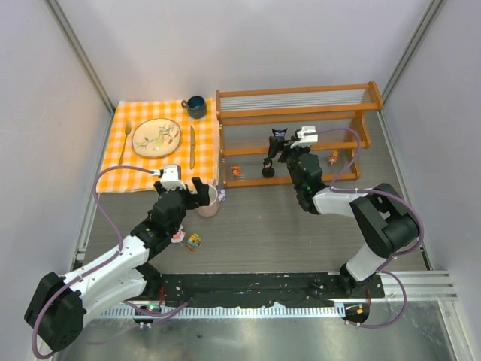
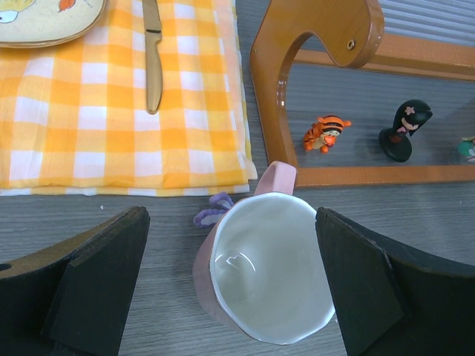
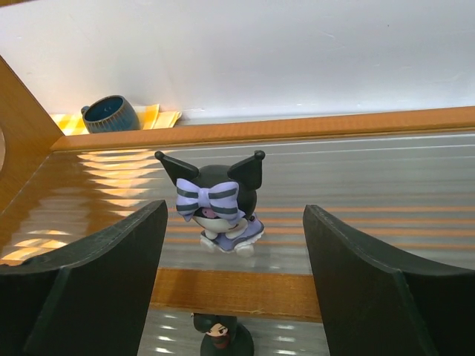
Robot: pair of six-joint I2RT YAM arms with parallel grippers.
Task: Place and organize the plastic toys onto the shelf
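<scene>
Right gripper (image 3: 234, 208) open, jaws either side of black toy (image 3: 219, 204), not touching. Toy stands upright on a shelf (image 1: 301, 98) rail, just far of the tips. Looks placed, so I'd exit straight back toward near, no sideways sweep. Left gripper (image 2: 230, 215) open over mug (image 2: 267, 282), holding nothing. Yellow toy (image 1: 194, 241) and pink toy (image 1: 177, 236) lie near of it; left arm closer. Purple toy (image 2: 210, 211) just beside mug's far-left.

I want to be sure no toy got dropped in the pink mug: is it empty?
Empty. The left wrist view looks down into the pink mug: bare white interior with only a glint of light, no figurine inside.
</scene>
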